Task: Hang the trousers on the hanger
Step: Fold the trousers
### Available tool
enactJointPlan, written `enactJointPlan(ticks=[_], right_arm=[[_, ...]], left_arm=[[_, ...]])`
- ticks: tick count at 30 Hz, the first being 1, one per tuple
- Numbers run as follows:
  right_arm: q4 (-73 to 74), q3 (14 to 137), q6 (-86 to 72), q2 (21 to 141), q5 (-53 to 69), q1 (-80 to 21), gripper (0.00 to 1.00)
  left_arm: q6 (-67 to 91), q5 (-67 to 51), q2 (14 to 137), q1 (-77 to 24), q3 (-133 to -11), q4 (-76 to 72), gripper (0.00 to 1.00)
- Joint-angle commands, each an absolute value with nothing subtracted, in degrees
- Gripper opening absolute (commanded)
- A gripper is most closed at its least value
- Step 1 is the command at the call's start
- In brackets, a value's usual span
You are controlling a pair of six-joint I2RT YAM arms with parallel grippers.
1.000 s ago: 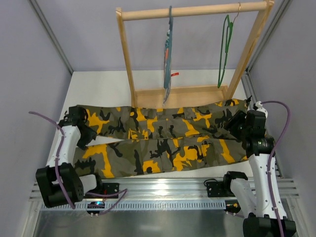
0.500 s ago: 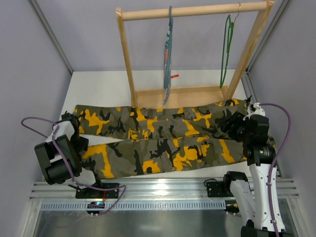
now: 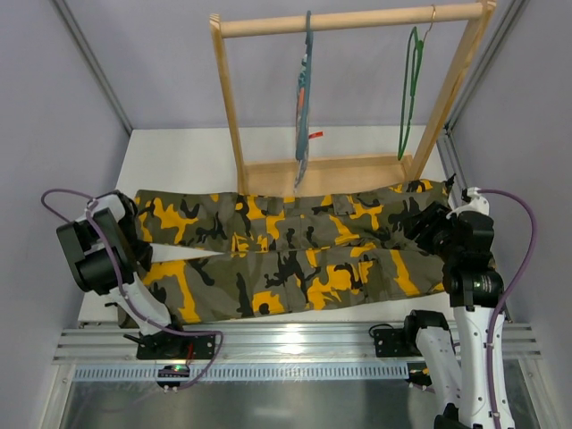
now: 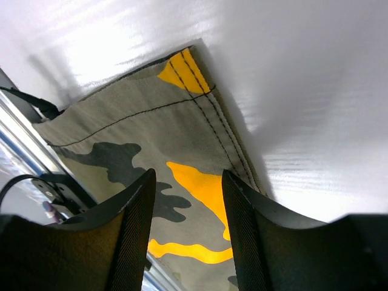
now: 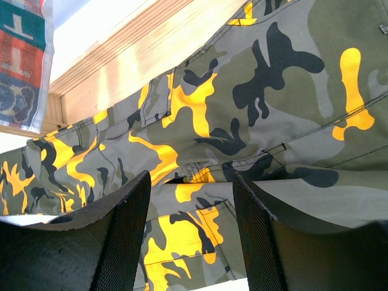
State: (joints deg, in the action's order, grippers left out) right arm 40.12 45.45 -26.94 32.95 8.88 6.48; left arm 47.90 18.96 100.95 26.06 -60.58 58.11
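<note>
The trousers (image 3: 295,259) lie flat on the white table (image 3: 188,161); both jaws spread, empty.

The long camouflage trousers (image 3: 295,259) in olive, black and orange-yellow are a soft, matt woven cloth, and the left wrist view shows their dark stitched seams. The white table (image 3: 179,156) beneath them is smooth and shiny, throwing back bright glare. The pale wooden rack (image 3: 340,20) is bare matt timber with visible grain. The thin green wire hanger (image 3: 409,89) has a slim metal hook. The fingers (image 4: 130,236) of the left tool (image 4: 187,182) and those of the right tool (image 5: 191,182) are matt black, with finely cross-hatched inner faces. The ribbed metal rail (image 3: 295,344) at the table's near edge is silvery with a dull sheen.
</note>
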Motion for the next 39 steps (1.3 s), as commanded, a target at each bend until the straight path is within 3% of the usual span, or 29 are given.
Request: enactJointPlan(ticks=[1, 10, 15, 21, 24, 26, 31, 39], right_arm=[[38.9, 47.5, -27.4, 32.3, 6.9, 6.2, 0.59], [38.3, 46.9, -28.0, 32.9, 3.6, 6.2, 0.6], [40.0, 46.3, -33.2, 35.1, -5.9, 6.2, 0.6], [38.2, 43.3, -37.7, 40.3, -21.9, 6.4, 0.6], [36.8, 41.8, -41.0, 43.8, -26.7, 9.0, 0.6], [34.3, 40.3, -41.6, 45.8, -24.7, 14.8, 0.6], [25.2, 31.1, -39.0, 45.8, -6.0, 34.6, 0.6], [23.6, 26.3, -34.8, 46.6, -0.7, 54.7, 0.59]], left_arm=[[48.1, 26.7, 106.4, 27.6, -62.6, 46.2, 0.5], [42.5, 22.9, 110.8, 27.4, -70.4, 43.2, 0.49], [41.1, 24.0, 108.7, 27.4, -75.0, 46.2, 0.49], [41.8, 25.7, 93.6, 24.0, -73.1, 47.7, 0.61], [42.3, 21.2, 87.3, 23.6, -68.0, 46.8, 0.64], [41.8, 18.8, 83.4, 22.9, -63.0, 45.9, 0.65], [39.5, 10.8, 78.1, 18.9, -55.9, 41.0, 0.66], [40.4, 0.4, 75.5, 13.5, -55.8, 40.6, 0.68]])
